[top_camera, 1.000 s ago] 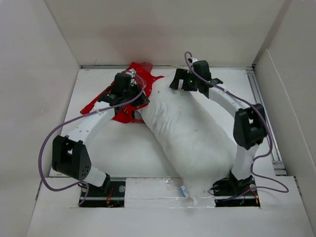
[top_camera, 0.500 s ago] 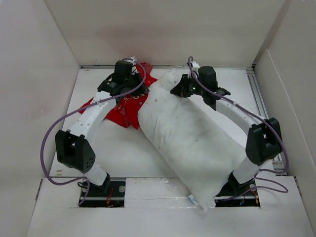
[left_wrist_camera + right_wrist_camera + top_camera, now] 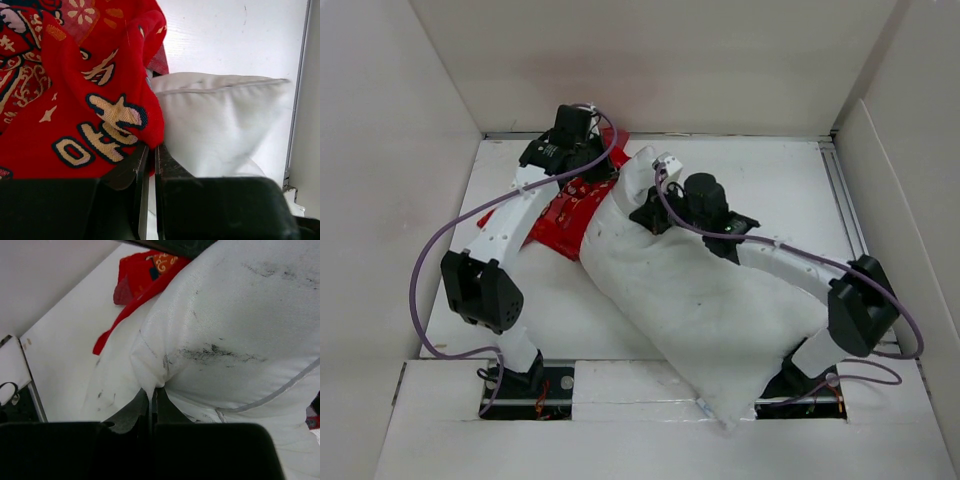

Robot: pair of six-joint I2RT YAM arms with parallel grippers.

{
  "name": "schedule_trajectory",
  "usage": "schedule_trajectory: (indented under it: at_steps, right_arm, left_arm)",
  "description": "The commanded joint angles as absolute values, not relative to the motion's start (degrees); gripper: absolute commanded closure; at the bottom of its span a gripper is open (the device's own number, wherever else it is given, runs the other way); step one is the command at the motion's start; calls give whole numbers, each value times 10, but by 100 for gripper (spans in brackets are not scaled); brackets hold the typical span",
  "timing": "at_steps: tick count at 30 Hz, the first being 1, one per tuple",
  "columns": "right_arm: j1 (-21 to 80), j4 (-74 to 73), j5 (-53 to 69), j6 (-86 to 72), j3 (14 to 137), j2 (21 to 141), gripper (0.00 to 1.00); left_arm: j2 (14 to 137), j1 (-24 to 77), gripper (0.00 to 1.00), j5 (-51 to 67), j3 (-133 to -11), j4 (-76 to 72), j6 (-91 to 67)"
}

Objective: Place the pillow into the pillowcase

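Note:
The pillow is a big white cushion lying diagonally from the far middle to the near right of the table. In the right wrist view it shows dark smudges. My right gripper is shut on a pinched fold of the pillow near its far end. The red pillowcase with gold characters lies bunched at the far left, touching the pillow's far corner. My left gripper is shut on an edge of the pillowcase, right beside that corner.
White walls enclose the table on the left, back and right. A metal rail runs along the right edge. The pillow's near corner hangs over the front ledge between the two arm bases.
My right gripper shut on the pillow and dragged its far end left toward the pillowcase. My left gripper has moved toward the back wall with the red cloth.

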State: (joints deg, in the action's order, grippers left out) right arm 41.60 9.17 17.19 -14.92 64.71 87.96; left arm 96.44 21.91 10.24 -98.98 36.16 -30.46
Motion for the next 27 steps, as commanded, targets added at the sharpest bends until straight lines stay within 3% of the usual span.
schedule_trajectory:
  at_steps: [1, 9, 13, 19, 26, 27]
  right_arm:
    - [465, 102, 199, -160, 642, 933, 100]
    - [440, 121, 208, -204, 662, 1052, 100]
    - [434, 84, 94, -225, 700, 1090, 100]
    - [384, -5, -25, -245, 748, 1085, 100]
    - [403, -32, -51, -203, 760, 1050, 100]
    - [403, -32, -51, -198, 760, 1056, 100]
  left_arm:
    - [914, 226, 100, 140, -984, 299, -325]
    - [789, 226, 100, 156, -887, 263, -336]
    - [738, 226, 100, 137, -866, 281, -336]
    - [665, 226, 100, 95, -768, 301, -325]
    - [653, 226, 100, 5, -630, 282, -316]
    - [653, 226, 95, -10, -630, 282, -310]
